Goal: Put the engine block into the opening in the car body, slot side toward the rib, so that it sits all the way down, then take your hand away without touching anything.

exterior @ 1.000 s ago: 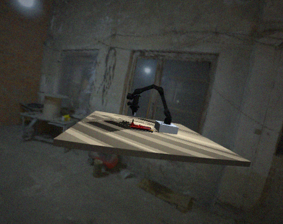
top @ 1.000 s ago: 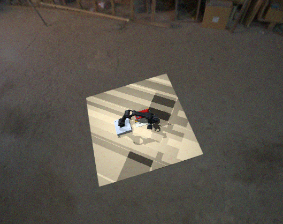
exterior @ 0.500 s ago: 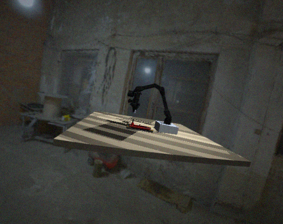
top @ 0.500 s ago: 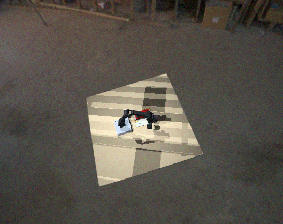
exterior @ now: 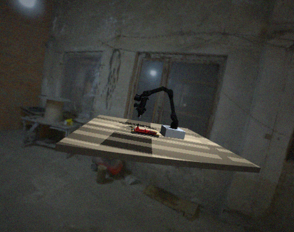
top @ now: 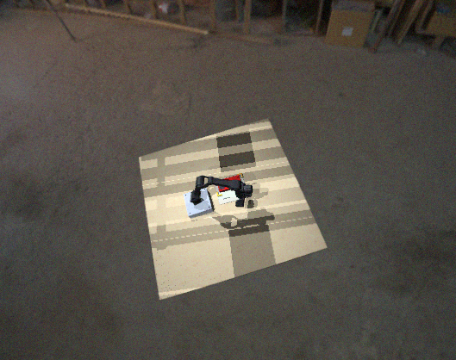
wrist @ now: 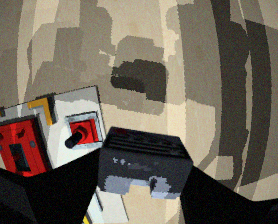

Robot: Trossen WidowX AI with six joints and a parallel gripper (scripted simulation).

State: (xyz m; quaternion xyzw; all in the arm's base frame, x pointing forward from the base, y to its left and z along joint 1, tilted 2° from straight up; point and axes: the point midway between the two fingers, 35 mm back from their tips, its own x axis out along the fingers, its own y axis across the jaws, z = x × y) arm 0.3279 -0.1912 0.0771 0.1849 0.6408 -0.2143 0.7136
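Note:
My gripper (top: 240,203) (exterior: 139,115) (wrist: 142,160) is shut on the engine block (wrist: 145,155), a dark grey ridged block with paler lower edges. Its black fingers hold it from the left and right in the wrist view, in the air above the table. The red car body (top: 223,188) (exterior: 145,131) (wrist: 38,146) lies at the left of the wrist view, with a dark rectangular opening; its lower part is hidden by the finger. The block is to the right of the car body, clear of it in that view. The rib cannot be made out.
A white board (top: 226,199) (wrist: 62,152) lies beside and under the red body, with yellow corner pieces. On it, a small red square piece (wrist: 91,126) with a black knob sits in a grey frame, close left of the block. The arm's white base (top: 199,208) (exterior: 173,132) stands nearby on the striped table (top: 190,267).

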